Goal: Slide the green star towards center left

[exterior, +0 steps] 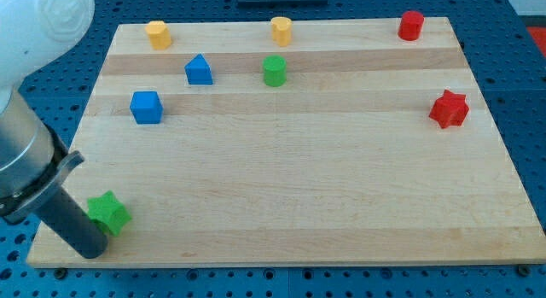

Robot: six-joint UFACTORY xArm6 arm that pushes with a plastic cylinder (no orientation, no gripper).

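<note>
Down in the lower left of the frame, the green star [109, 213] sits near the table [299, 187] edge, with my tip [90, 248] touching or just beside its lower-left side. The end effector is a plain rod, grasping nothing. Upper left: blue cube [146, 107], blue block [199, 69], yellow block [158, 33]; a green cylinder [274, 71] stands top centre.
</note>
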